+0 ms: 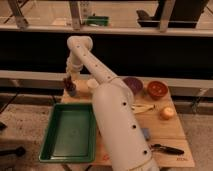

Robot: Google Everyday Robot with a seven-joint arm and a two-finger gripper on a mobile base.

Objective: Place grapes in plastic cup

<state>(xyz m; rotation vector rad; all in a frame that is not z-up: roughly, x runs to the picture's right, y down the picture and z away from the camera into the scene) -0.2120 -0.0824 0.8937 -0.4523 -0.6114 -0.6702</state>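
A single camera looks down and forward from high above the near edge of a wooden table [167,131], apparently from the robot's own body. The white arm [107,95] fills the lower centre, very close to the lens, and stretches away toward the far left corner, where the gripper [69,83] hangs small and distant. The table sits at middle distance; a dark ledge and railings cross the background beyond it.

a deep green plastic tray [52,145], purple bowl [134,84], reddish-brown bowl [156,89] and round orange fruit [167,113] sit on the wooden table [170,131].
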